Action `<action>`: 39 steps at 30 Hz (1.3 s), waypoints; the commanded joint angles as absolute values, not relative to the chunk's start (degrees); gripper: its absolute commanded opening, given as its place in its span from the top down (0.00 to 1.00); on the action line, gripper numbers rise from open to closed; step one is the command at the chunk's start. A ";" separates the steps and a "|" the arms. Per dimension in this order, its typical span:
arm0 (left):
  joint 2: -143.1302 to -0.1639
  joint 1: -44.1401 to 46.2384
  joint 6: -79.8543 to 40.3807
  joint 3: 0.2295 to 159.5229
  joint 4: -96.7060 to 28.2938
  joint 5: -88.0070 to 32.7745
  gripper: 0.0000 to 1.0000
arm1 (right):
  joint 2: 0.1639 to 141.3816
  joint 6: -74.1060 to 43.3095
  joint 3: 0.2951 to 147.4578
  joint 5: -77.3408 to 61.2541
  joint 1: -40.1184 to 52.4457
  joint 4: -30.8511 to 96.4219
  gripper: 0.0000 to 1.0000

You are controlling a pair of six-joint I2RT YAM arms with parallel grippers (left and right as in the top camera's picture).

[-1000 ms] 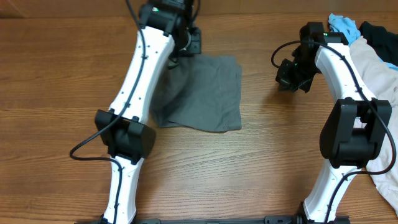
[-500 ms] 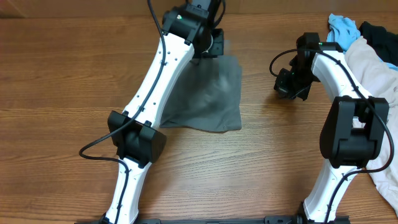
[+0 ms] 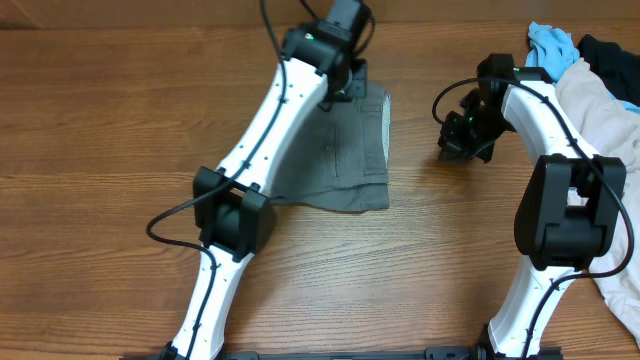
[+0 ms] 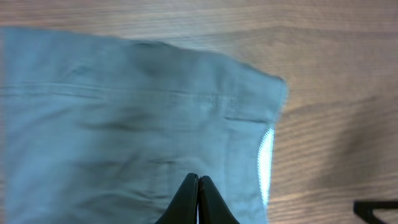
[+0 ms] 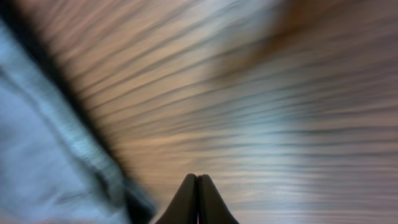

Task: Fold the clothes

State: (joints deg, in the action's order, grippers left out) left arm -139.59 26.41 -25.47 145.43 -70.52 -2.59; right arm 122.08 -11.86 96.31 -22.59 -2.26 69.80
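Note:
The grey shorts [image 3: 345, 150] lie folded and flat on the wooden table [image 3: 100, 120], with the pale speckled waistband lining [image 3: 386, 120] showing along their right edge. My left gripper [image 3: 352, 85] hovers over their far edge, jaws shut with nothing between them. In the left wrist view the shorts [image 4: 124, 124] fill most of the frame, and the lining [image 4: 266, 163] is to the right of the gripper [image 4: 198, 178]. My right gripper [image 3: 452, 140] is to the right of the shorts, apart from them. It is shut and empty over bare wood [image 5: 198, 178].
A whitish-pink garment [image 3: 600, 105], a small light-blue cloth [image 3: 552, 42] and a dark garment [image 3: 612, 55] are piled at the far right. A blurred pale cloth [image 5: 37, 162] shows at the left of the right wrist view; which garment it is I cannot tell.
My left arm has swung to the right along the far edge of the shorts, and its jaws have closed. The shorts now lie flatter with the lining exposed. The right arm has barely moved.

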 commanded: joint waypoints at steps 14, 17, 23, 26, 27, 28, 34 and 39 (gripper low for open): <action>-144.29 20.58 -19.09 145.86 -65.43 -12.67 0.96 | 119.17 -2.17 91.18 -46.76 9.04 56.73 0.96; -146.87 20.62 -19.29 145.86 -62.96 -14.70 0.96 | 119.22 -5.04 87.64 -44.01 11.25 53.01 0.96; -152.81 20.69 -19.75 145.86 -59.55 -15.92 0.96 | 119.28 -10.90 80.34 -43.31 11.77 45.41 0.96; -155.79 20.62 -19.75 145.86 -57.49 -18.13 0.96 | 119.42 -15.49 76.20 -43.29 11.62 40.38 0.96; -156.57 20.62 -19.75 145.86 -57.10 -18.57 0.96 | 119.50 -16.97 74.94 -43.31 11.62 38.68 0.96; -157.34 20.62 -19.75 145.86 -56.86 -19.05 0.96 | 119.50 -18.41 73.60 -43.31 11.62 36.93 0.96; -160.29 20.64 -19.73 145.86 -57.67 -19.11 0.96 | 119.50 -25.58 68.34 -43.29 11.62 31.99 0.96; -157.07 20.58 -19.97 148.09 -57.63 -20.38 0.96 | 119.50 -25.56 68.20 -41.12 11.62 31.92 0.96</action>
